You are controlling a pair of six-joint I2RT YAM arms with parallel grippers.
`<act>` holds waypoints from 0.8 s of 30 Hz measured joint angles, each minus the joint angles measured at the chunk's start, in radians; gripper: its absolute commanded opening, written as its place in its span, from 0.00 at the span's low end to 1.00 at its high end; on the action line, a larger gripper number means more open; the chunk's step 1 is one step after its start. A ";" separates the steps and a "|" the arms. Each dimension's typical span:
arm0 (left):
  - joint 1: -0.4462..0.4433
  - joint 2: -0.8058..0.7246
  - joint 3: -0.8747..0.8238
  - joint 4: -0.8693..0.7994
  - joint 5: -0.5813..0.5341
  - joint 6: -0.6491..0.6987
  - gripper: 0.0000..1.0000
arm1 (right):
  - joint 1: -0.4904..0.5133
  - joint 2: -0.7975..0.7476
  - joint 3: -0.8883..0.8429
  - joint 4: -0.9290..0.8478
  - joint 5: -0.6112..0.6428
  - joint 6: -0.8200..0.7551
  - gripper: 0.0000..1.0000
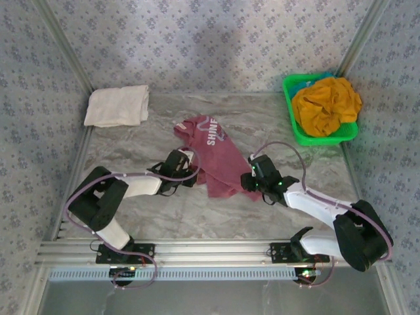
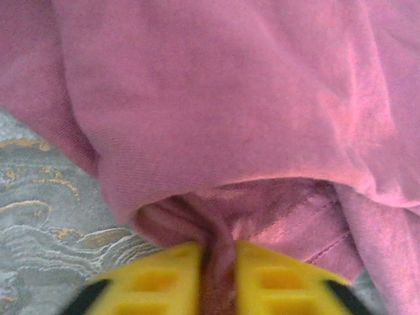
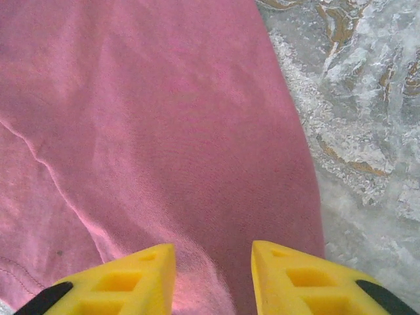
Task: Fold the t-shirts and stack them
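A crumpled maroon t-shirt (image 1: pixel 220 157) with white "SHINE" print lies mid-table between the two arms. At its left edge my left gripper (image 1: pixel 191 161) is shut, and the left wrist view shows a bunched fold of the maroon cloth (image 2: pixel 216 98) pinched between the yellow fingers of that gripper (image 2: pixel 218 275). My right gripper (image 1: pixel 253 173) sits at the shirt's right edge. In the right wrist view this gripper (image 3: pixel 213 262) stands open over flat maroon fabric (image 3: pixel 164 131), gripping nothing. A folded cream-white t-shirt (image 1: pixel 118 105) lies at the back left. A mustard-orange t-shirt (image 1: pixel 326 105) is heaped in the basket.
The bright green plastic basket (image 1: pixel 316 140) stands at the back right against the wall. Patterned walls close in the marbled table (image 1: pixel 164 210) on three sides. Bare tabletop (image 3: pixel 367 131) lies just right of the maroon shirt's edge.
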 measured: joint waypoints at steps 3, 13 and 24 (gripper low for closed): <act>0.000 -0.014 0.000 -0.024 -0.034 0.002 0.04 | 0.013 0.000 -0.014 -0.008 -0.004 0.012 0.50; 0.007 -0.287 -0.020 -0.148 -0.196 0.032 0.00 | 0.094 0.005 -0.027 -0.049 -0.034 0.030 0.30; 0.126 -0.572 -0.056 -0.312 -0.342 0.117 0.00 | 0.043 -0.004 -0.008 -0.112 0.012 0.024 0.00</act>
